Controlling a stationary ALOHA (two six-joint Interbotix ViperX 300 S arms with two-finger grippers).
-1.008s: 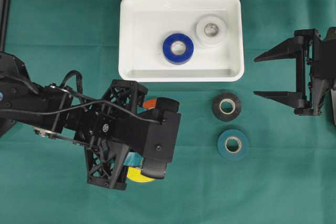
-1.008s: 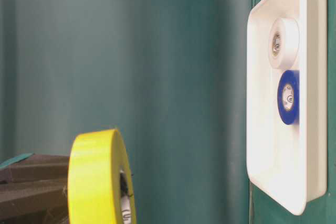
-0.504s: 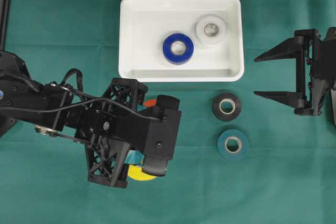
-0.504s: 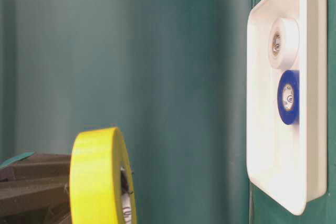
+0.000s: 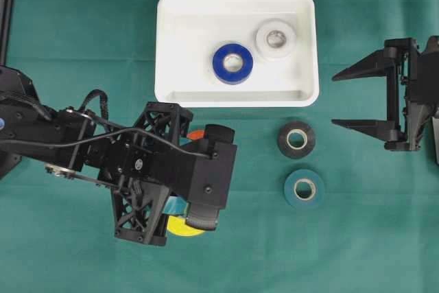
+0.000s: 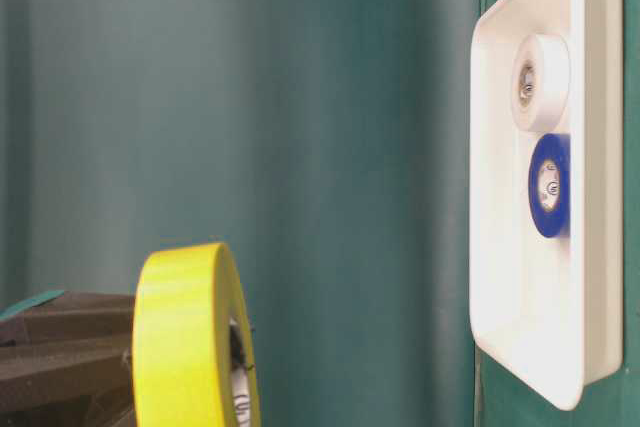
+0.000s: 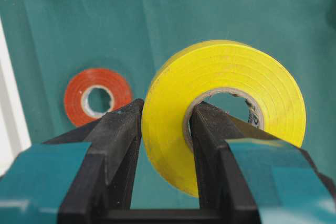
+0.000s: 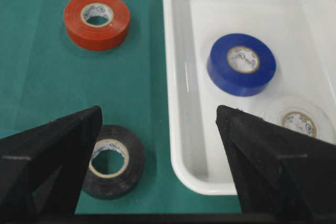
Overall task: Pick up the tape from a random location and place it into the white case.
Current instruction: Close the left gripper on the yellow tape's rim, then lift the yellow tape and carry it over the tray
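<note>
My left gripper [image 7: 165, 116] is shut on a yellow tape roll [image 7: 247, 77]. One finger goes through the roll's hole and the other presses its outer side. From overhead only an edge of the yellow tape [image 5: 180, 228] shows under the left arm, near the front left. In the table-level view the roll [image 6: 180, 337] stands on edge, lifted. The white case [image 5: 169, 46] lies at the back centre with a blue roll [image 5: 232, 63] and a white roll [image 5: 276, 38] in it. My right gripper [image 5: 334, 99] hangs open and holds nothing, right of the case.
A black roll [image 5: 296, 139] and a teal roll [image 5: 304, 189] lie on the green cloth in front of the case's right end. An orange-red roll [image 7: 97, 96] lies just beyond the left gripper, mostly hidden under the arm from overhead.
The left gripper with the yellow roll has shifted only very slightly. The right arm has not moved.
</note>
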